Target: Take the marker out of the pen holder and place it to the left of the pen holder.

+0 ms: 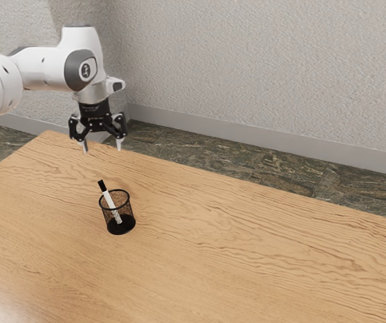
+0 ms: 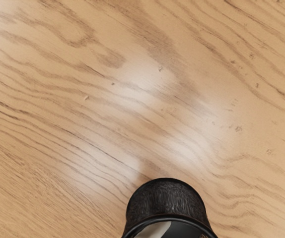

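My gripper (image 1: 101,148) hangs open above the table in the exterior view, its fingers spread with nothing between them. Below it and slightly toward the exterior view's right stands the black mesh pen holder (image 1: 127,214), upright on the wood. The white marker (image 1: 109,200) leans inside it, its black cap sticking out over the rim on the exterior view's left. In the wrist view, the pen holder (image 2: 165,198) appears at the lower edge, with a pale part of the marker (image 2: 153,230) inside it.
The wooden table (image 1: 247,242) extends around the pen holder, and its far edge runs below my gripper. Beyond it lie the dark patterned floor (image 1: 260,165) and a grey textured wall (image 1: 267,74).
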Controlling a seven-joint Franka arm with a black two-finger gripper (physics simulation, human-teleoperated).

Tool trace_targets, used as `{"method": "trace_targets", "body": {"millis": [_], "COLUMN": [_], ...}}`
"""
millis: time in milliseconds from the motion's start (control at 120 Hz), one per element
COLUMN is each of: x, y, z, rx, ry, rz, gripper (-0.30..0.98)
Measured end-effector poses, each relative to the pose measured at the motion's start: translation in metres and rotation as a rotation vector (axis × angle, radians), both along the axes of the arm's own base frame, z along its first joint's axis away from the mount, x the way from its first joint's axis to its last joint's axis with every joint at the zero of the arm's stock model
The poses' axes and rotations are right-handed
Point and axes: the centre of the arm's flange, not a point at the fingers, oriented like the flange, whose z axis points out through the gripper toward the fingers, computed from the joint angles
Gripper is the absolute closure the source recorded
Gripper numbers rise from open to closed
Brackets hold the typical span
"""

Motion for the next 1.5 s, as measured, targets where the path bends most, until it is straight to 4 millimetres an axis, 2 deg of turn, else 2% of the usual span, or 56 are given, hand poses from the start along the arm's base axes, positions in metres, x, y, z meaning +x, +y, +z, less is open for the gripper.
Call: {"method": "trace_targets", "body": {"millis": [183, 300, 500, 733, 842, 1233, 1317, 1500], "x": [0.004, 0.003, 0.003, -0.017, -0.026, -0.052, -0.054, -0.053], "y": [0.011, 0.014, 0.018, 0.015, 0.020, 0.006, 0.005, 0.006], "z": [-0.015, -0.037, -0.051, -0.072, -0.078, -0.083, -0.087, -0.090], "rx": [0.019, 0.026, -0.019, -0.080, -0.084, -0.100, -0.096, -0.088], "ry": [-0.041, -0.048, -0.079, -0.031, -0.011, 0.025, 0.031, 0.023], "rz": [0.098, 0.143, 0.242, 0.366, 0.419, 0.507, 0.521, 0.543], "gripper": [0.00, 0.00, 0.00, 0.00, 0.00, 0.00, 0.05, 0.24]}}
